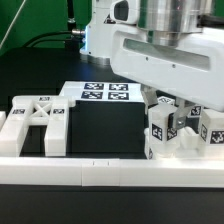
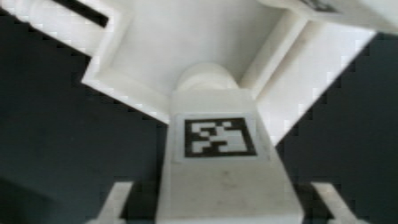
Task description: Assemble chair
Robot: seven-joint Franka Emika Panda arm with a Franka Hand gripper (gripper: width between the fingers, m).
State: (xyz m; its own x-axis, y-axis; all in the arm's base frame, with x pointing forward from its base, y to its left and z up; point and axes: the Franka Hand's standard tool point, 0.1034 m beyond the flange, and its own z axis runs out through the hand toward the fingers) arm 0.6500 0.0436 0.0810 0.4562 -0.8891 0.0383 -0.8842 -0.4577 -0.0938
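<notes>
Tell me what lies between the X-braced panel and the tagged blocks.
Bare black table, seen in the exterior view: the X-braced panel at its left, the tagged blocks at its right. The marker board lies behind that stretch.

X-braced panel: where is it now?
The X-braced panel is on the exterior view's left, flat on the table, just behind the front border rail, with the marker board behind it to the right.
</notes>
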